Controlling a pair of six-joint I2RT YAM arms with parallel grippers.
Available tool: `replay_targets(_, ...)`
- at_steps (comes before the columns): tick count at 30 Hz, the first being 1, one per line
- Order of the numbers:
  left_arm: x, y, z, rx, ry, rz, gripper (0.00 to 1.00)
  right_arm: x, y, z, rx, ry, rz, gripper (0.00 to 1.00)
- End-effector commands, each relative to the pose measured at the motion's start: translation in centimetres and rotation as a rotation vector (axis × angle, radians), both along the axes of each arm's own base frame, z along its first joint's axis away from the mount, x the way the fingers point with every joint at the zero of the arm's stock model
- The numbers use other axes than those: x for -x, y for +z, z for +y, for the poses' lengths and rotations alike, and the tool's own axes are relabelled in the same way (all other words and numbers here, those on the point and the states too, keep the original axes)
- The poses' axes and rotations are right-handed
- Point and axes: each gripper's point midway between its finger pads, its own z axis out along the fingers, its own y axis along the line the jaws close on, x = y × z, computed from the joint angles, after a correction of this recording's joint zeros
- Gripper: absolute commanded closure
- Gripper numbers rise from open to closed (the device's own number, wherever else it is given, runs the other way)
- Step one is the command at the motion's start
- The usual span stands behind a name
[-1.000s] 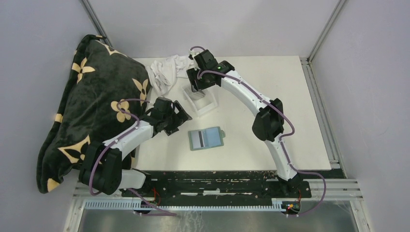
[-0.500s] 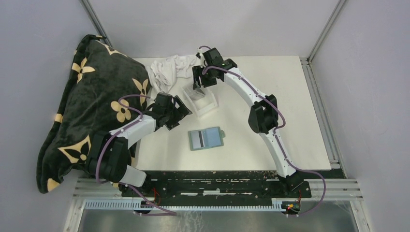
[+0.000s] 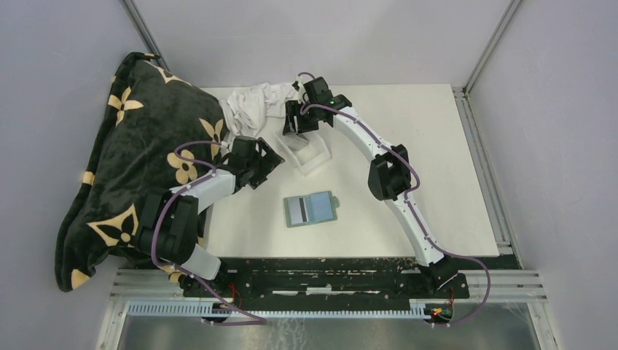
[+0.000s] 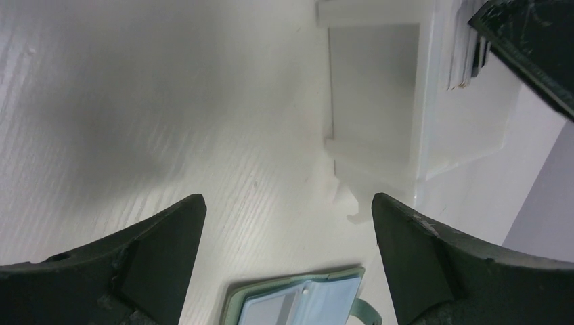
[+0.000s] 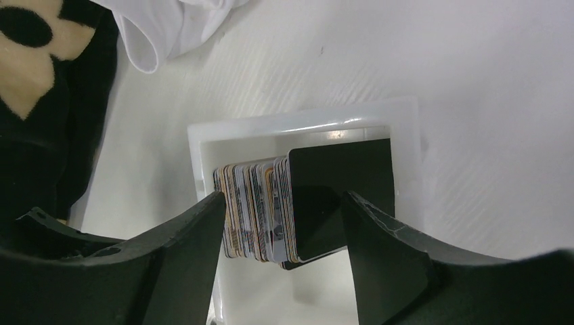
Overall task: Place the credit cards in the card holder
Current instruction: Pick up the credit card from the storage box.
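Note:
The card holder (image 3: 311,209) lies open on the table, grey-green with a light blue inside; one slot shows a card with a dark stripe. It also shows in the left wrist view (image 4: 296,301). A stack of credit cards (image 5: 260,210) stands on edge in a white plastic tray (image 5: 203,145), a black card (image 5: 342,196) at its right end. My right gripper (image 5: 284,213) is open above the tray, its fingers on either side of the stack. My left gripper (image 4: 288,217) is open and empty, left of the tray (image 4: 379,88) and above the holder.
A black blanket with tan flowers (image 3: 138,153) fills the left side. A crumpled white cloth (image 3: 251,106) lies behind the tray (image 3: 304,151). Metal rails run along the table's right and near edges.
My right gripper has come down over the tray. My left arm has moved forward, away from the card holder.

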Motion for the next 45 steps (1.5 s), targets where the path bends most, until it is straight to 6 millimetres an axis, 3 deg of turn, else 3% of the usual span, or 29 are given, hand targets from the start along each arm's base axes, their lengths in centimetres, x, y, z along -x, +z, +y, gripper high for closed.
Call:
replay_targets(1,-3.5,2.2,0.9,0.056,0.107,-0.122,0.00,-1.8,2.3,1.2,-0.080,-0.012,-0.077,0.30)
replay_targets(6,-4.6,1.2,1.9,0.066,0.163,-0.118,0.01,-1.8,1.1,0.9,-0.070,-0.010,-0.056,0.30)
replay_targets(11,-5.3,-1.1,2.4,0.041,0.189,-0.034,0.01,-1.0,-0.6,0.7,-0.046,0.010,-0.014,0.32)
replay_targets(23,-7.8,-2.9,2.1,-0.036,0.175,0.081,0.02,0.3,-1.2,0.7,-0.031,0.039,0.021,0.39)
replay_targets(33,-8.3,-3.4,-0.6,-0.062,0.050,0.113,0.02,2.4,-0.5,1.3,-0.011,0.080,0.034,0.47)
replay_targets(41,-7.3,-3.0,-2.9,-0.083,-0.028,0.104,0.01,3.7,0.6,1.3,-0.001,0.099,0.034,0.51)
replay_targets(42,-7.3,-3.0,-3.0,-0.083,-0.032,0.105,0.01,3.8,1.8,1.3,-0.006,0.103,0.016,0.52)
replay_targets(45,-7.2,-2.8,-3.3,-0.084,-0.036,0.099,0.01,4.3,2.4,1.0,0.004,0.107,0.008,0.52)
